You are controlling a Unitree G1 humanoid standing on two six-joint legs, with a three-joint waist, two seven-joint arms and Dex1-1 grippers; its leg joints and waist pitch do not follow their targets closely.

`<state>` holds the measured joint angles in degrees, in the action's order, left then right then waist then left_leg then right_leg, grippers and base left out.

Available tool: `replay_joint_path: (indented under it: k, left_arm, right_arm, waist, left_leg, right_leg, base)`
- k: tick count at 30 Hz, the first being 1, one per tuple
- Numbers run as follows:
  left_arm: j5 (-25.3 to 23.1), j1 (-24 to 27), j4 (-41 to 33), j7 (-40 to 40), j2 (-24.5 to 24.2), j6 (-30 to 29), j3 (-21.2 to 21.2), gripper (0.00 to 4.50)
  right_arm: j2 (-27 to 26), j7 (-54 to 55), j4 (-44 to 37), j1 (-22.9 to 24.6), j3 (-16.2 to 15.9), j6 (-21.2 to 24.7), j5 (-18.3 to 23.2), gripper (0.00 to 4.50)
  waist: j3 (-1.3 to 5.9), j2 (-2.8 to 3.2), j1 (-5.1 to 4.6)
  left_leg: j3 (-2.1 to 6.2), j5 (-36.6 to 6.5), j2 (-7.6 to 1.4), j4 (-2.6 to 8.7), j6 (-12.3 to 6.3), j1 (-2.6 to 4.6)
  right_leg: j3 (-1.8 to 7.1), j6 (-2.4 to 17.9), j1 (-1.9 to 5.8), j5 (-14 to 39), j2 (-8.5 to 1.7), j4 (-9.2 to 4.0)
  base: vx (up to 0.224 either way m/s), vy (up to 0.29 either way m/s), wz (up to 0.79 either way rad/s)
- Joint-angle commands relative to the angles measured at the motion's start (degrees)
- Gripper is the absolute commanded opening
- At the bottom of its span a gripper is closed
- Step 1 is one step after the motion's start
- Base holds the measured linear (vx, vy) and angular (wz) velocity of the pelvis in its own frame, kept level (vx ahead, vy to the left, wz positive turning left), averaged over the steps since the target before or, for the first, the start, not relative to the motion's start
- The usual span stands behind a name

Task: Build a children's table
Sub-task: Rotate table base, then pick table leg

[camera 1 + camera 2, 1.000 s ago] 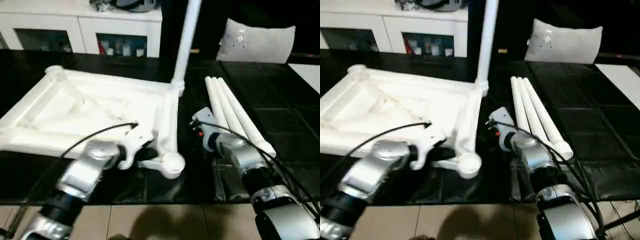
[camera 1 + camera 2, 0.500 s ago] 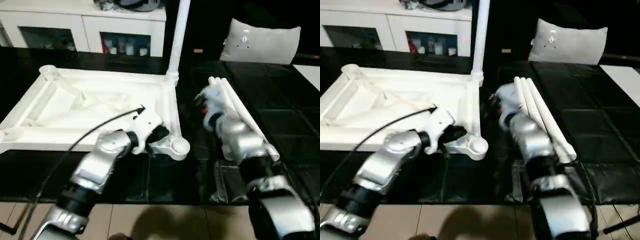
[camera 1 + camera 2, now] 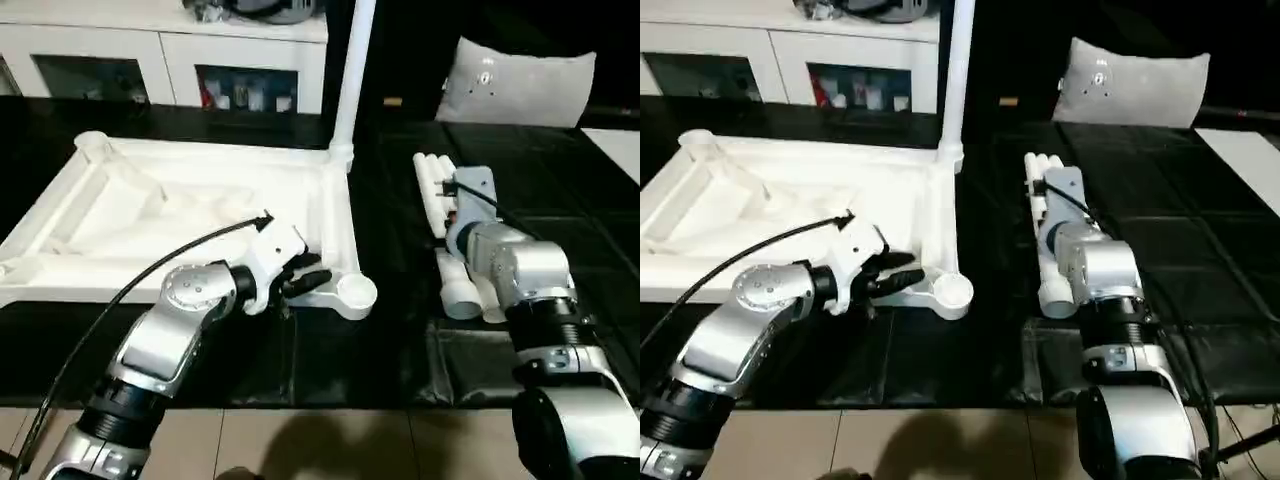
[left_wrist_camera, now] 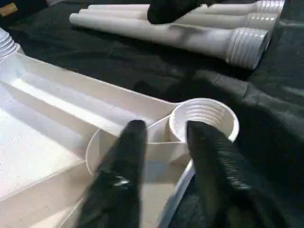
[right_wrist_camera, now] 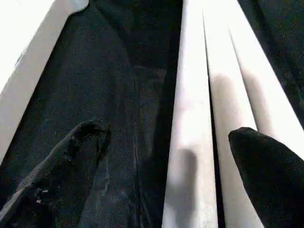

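1. One leg (image 3: pixel 345 75) is seen already standing upright in the far right corner socket of the overturned white table top (image 3: pixel 180 215), which lies ribbed side up on the black surface (image 3: pixel 330 350); the leg's upper end is cut off by the frame edge.
2. Three loose legs (image 3: pixel 450 235) are laid side by side just right of the top, their threaded ends (image 4: pixel 244 45) nearest the robot; their middles are hidden behind the right forearm in the head views.
3. The left gripper (image 4: pixel 164 130) is held at the near right corner socket (image 3: pixel 355 292), its black fingers (image 4: pixel 128 152) parted and set either side of the rib beside the socket; whether the plastic is touched cannot be told.
4. The right gripper (image 5: pixel 166 142) is spread wide above the loose legs, one finger over the black surface and the other over the legs, nothing between them being pinched.
5. White glass-door cabinets (image 3: pixel 170 70) and a grey pillow (image 3: pixel 520 82) are partly visible at the back; the cabinets' contents are too small to make out.
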<state>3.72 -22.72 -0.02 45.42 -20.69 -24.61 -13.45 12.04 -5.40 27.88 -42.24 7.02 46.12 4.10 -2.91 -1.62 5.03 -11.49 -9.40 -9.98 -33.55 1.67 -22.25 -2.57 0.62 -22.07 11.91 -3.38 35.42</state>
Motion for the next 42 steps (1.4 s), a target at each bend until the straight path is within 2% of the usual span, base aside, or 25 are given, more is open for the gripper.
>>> replay_joint_path:
  k: [1,2,5,7,10,11,13,19,20,23,26,28,30,31,38,39,42]
  left_arm:
    - [1.20,0.21,-2.33,0.92,-0.37,-1.16,-0.58,1.91]
    - [1.21,0.21,-2.36,0.94,-0.37,-1.19,-0.60,2.08]
    - [0.86,0.34,-2.65,1.41,-0.48,-1.52,-0.99,2.21]
    - [0.81,0.33,-2.72,1.56,-0.53,-1.62,-1.10,2.51]
    - [1.23,0.38,-3.19,1.58,-0.76,-2.01,-1.37,2.69]
    - [1.35,0.40,-3.31,1.55,-0.82,-2.11,-1.46,2.94]
    - [1.44,0.39,-3.34,1.58,-0.89,-2.21,-1.55,3.00]
    - [0.74,0.41,-3.34,1.47,-1.26,-2.05,-1.91,3.50]
    - [0.59,0.37,-3.27,1.36,-1.34,-1.96,-1.95,3.69]
    - [0.34,0.36,-3.27,1.24,-1.57,-1.86,-2.24,3.82]
    - [0.17,0.26,-3.23,1.16,-1.59,-1.74,-2.31,4.11]
    - [0.15,0.13,-3.17,1.09,-1.59,-1.71,-2.28,4.23]
    - [0.08,-0.15,-3.05,0.90,-1.51,-1.57,-2.27,4.44]
    - [0.32,-0.56,-3.10,0.85,-1.29,-1.71,-2.24,4.49]
    - [0.48,-1.24,-2.92,1.02,-0.90,-1.84,-2.60,4.50]
    - [0.49,-1.29,-2.90,1.05,-0.89,-1.85,-2.61,4.50]
    - [0.60,-1.57,-2.82,1.14,-0.86,-1.95,-2.58,4.50]
  right_arm:
    - [0.40,0.51,-2.44,0.70,1.29,3.52,0.50,4.50]
    - [0.41,0.51,-2.49,0.73,1.30,3.64,0.52,4.50]
    - [0.13,0.98,-2.95,1.45,1.92,6.77,1.49,4.50]
    - [-0.09,1.42,-3.05,1.63,2.37,7.38,1.69,4.50]
    - [-0.38,1.91,-3.44,2.17,2.99,8.15,1.66,4.50]
    - [-0.35,1.71,-3.20,2.32,3.00,8.31,1.61,4.50]
    - [-0.38,1.70,-3.02,2.58,2.98,8.48,1.56,4.50]
    - [-1.09,-0.85,-2.43,3.61,3.10,11.76,4.06,4.50]
    - [-1.22,-0.96,-2.35,3.74,3.09,12.02,4.20,4.23]
    - [-1.43,-1.66,-1.92,4.18,2.48,12.68,4.19,4.16]
    - [-1.67,-2.15,-1.50,4.18,2.63,13.30,4.70,3.74]
    - [-1.74,-2.20,-1.36,4.17,2.70,13.48,4.97,3.66]
    - [-2.09,-2.39,-0.94,3.99,3.54,13.90,5.76,3.40]
    - [-2.62,-2.85,-0.28,3.62,4.96,14.38,7.03,3.31]
    - [-2.64,-2.61,-0.19,3.57,5.00,14.70,7.19,2.74]
    - [-2.63,-2.61,-0.18,3.55,4.99,14.68,7.21,2.52]
    - [-2.59,-2.87,0.11,3.40,4.92,14.45,7.27,2.38]
  waist:
    - [3.64,0.36,-0.01]
    - [3.67,0.28,-0.01]
    - [3.58,0.25,0.04]
    - [3.61,0.26,0.04]
    - [3.62,0.23,-0.01]
    - [3.61,0.24,0.00]
    - [3.58,0.26,-0.01]
    - [3.66,0.20,0.00]
    - [3.61,0.19,0.01]
    - [3.62,0.29,0.02]
    - [3.54,0.20,0.03]
    - [3.52,0.17,0.07]
    - [3.54,0.14,0.08]
    - [3.50,0.16,0.07]
    - [3.50,0.30,0.04]
    - [3.50,0.26,0.05]
    - [3.52,0.19,0.08]
  left_leg:
    - [1.60,-9.41,-3.20,3.88,4.01,2.08]
    - [1.57,-9.39,-3.19,3.83,4.06,2.11]
    - [1.57,-9.90,-3.15,3.88,4.22,2.12]
    - [1.62,-9.90,-3.18,3.92,4.49,2.09]
    - [1.60,-9.94,-3.16,3.92,4.85,2.11]
    - [1.62,-10.15,-3.16,3.94,4.96,2.11]
    - [1.62,-10.49,-3.17,3.95,5.08,2.11]
    - [1.61,-9.65,-3.15,3.87,4.56,2.05]
    - [1.62,-9.50,-3.16,3.89,4.44,2.00]
    - [1.64,-9.77,-3.21,3.94,4.68,2.09]
    - [1.64,-10.64,-3.22,4.00,5.08,2.12]
    - [1.66,-10.96,-3.22,4.00,5.13,2.10]
    - [1.65,-10.92,-3.23,3.99,5.11,2.13]
    - [1.67,-10.92,-3.23,4.02,5.13,2.09]
    - [1.70,-11.69,-3.20,4.05,5.53,2.17]
    - [1.70,-11.69,-3.21,4.05,5.55,2.16]
    - [1.70,-11.35,-3.21,4.03,5.45,2.09]
  right_leg:
    - [2.68,8.60,1.72,4.86,-4.60,-3.48]
    - [2.70,8.58,1.71,4.74,-4.62,-3.53]
    - [2.77,8.21,1.73,5.92,-4.66,-3.69]
    - [2.74,8.01,1.71,6.37,-4.69,-3.71]
    - [2.73,7.92,1.64,6.38,-4.66,-3.69]
    - [2.73,7.88,1.64,6.64,-4.70,-3.71]
    - [2.76,7.81,1.64,7.06,-4.74,-3.78]
    - [2.76,7.96,1.76,5.61,-4.68,-3.64]
    - [2.75,8.06,1.76,5.57,-4.68,-3.65]
    - [2.72,8.15,1.67,6.34,-4.70,-3.70]
    - [2.76,8.03,1.63,7.79,-4.81,-3.83]
    - [2.79,7.80,1.63,8.67,-4.89,-3.92]
    - [2.81,7.72,1.60,8.81,-4.89,-3.93]
    - [2.79,7.67,1.58,8.90,-4.85,-3.93]
    - [2.78,7.61,1.47,9.85,-4.84,-4.04]
    - [2.80,7.58,1.48,9.85,-4.86,-4.03]
    - [2.80,7.64,1.54,9.62,-4.89,-3.99]
  base:
    - [0.000,0.000,0.00]
    - [0.000,0.000,0.00]
    - [0.000,0.000,0.00]
    - [0.000,0.000,0.00]
    - [0.000,0.000,0.00]
    - [0.000,0.000,0.00]
    - [0.000,0.000,0.00]
    - [0.000,0.000,0.00]
    - [0.000,0.000,0.00]
    - [0.000,0.000,0.00]
    - [0.000,0.000,0.00]
    - [0.000,0.000,0.00]
    - [0.000,0.000,0.00]
    - [0.000,0.000,0.00]
    - [0.000,0.000,0.00]
    - [0.000,0.000,0.00]
    - [0.000,0.000,0.00]
